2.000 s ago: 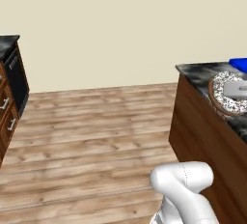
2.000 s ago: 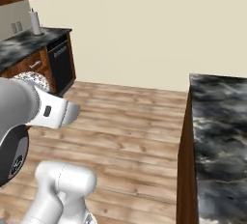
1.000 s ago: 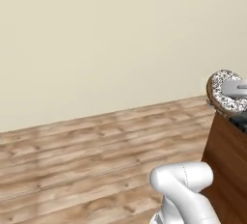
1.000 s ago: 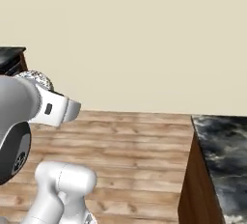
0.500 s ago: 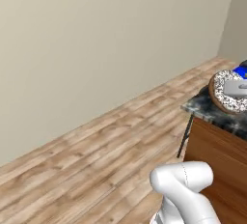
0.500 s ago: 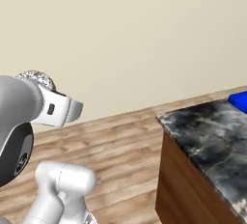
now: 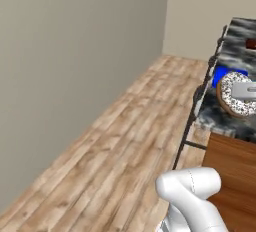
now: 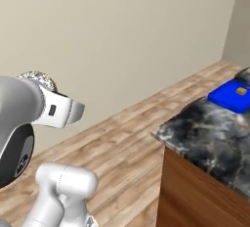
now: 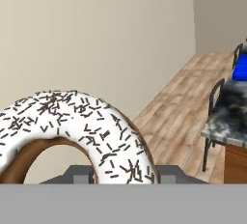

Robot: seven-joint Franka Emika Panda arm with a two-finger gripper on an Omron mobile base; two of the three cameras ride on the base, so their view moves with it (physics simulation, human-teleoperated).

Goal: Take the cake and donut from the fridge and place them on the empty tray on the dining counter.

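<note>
Carrying the donut pinched in the gripper, raised clear of the dining counter for transit toward the tray; a tiny tan square there, probably the cake.

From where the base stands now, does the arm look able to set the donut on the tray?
Probably not yet. The tool is shut on the donut, but the tray lies well off across the counter, with open floor between.
</note>
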